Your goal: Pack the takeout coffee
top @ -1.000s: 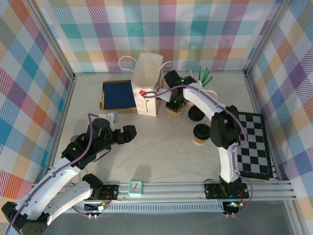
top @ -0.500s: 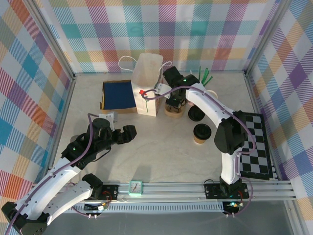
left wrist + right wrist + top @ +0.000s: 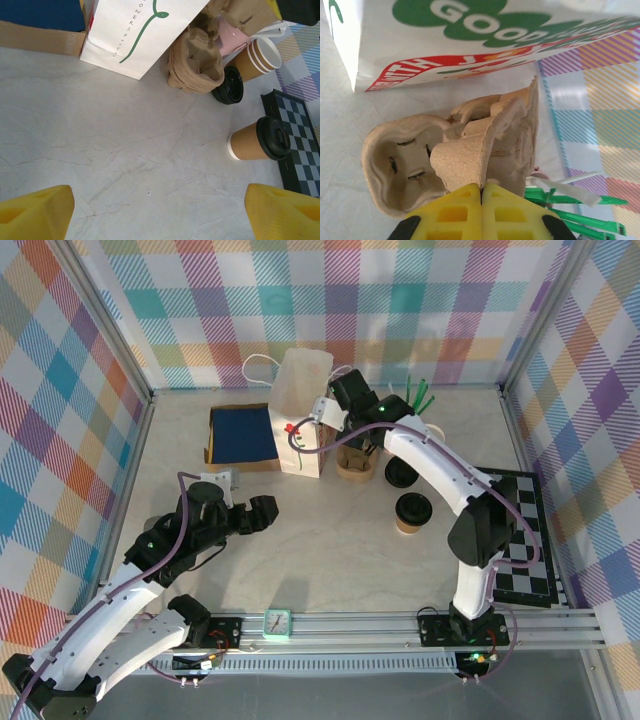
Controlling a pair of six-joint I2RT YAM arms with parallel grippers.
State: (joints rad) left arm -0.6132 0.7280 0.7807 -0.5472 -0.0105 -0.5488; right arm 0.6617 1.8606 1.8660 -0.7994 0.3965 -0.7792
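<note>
R gripper clamped shut on pulp cup carrier next to white bag. L gripper jaws apart, empty. Takeout coffee looks upright on table, near-side and right of R gripper, so R arm is closer.

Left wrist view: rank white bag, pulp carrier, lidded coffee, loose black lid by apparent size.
1. white bag (cropped)
2. pulp carrier
3. lidded coffee
4. loose black lid
Carrier and coffee look close; coffee sits nearer the camera.
</note>
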